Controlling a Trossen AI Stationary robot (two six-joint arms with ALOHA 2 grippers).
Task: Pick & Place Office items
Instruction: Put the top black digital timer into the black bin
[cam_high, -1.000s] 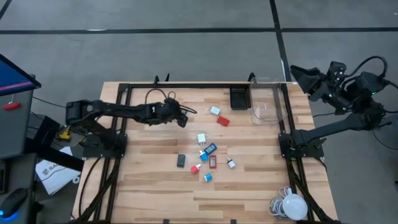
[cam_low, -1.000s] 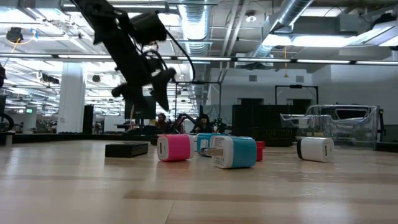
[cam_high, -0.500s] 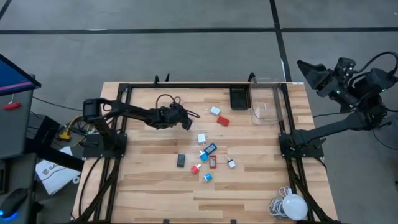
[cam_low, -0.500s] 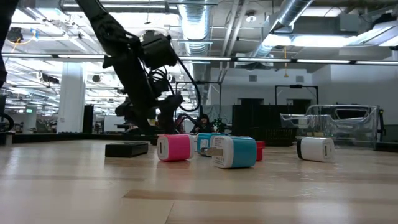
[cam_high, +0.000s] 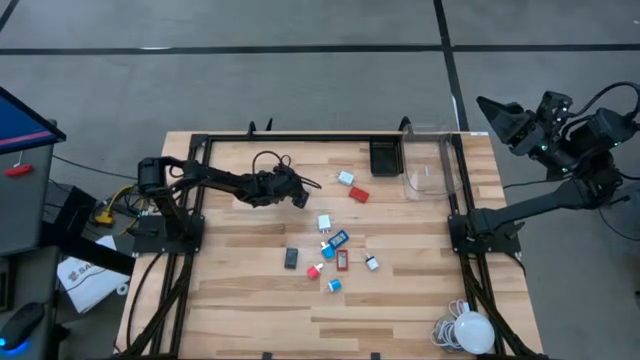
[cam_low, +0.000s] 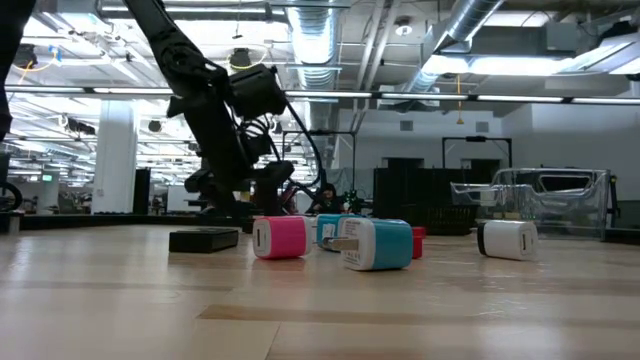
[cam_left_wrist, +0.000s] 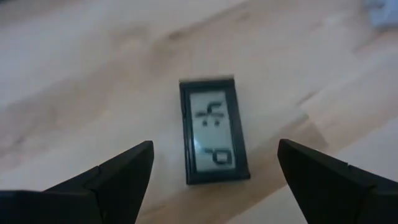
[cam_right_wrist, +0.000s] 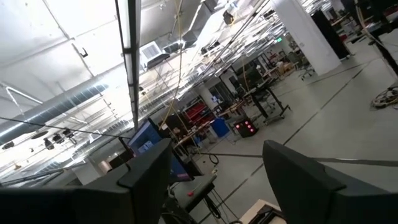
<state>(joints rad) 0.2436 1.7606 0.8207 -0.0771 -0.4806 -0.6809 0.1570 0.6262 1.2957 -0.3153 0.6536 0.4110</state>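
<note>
Left pincer (cam_high: 297, 196) has descended toward the table (cam_high: 240, 300) and spread wide; a small black display unit (cam_left_wrist: 213, 129) lies between its fingers, ungrasped. Closing comes next. Right pincer (cam_high: 492, 108) waits open, off-table.

The office items lie scattered at the frame's centre in the high view: a white-and-blue piece (cam_high: 345, 178) and red block (cam_high: 359, 195) uppermost, a black piece (cam_high: 291, 258) lower left, red, white and light-blue blocks (cam_high: 334, 285) clustered below. A flat black display piece (cam_left_wrist: 213, 131) lies face-up.
</note>
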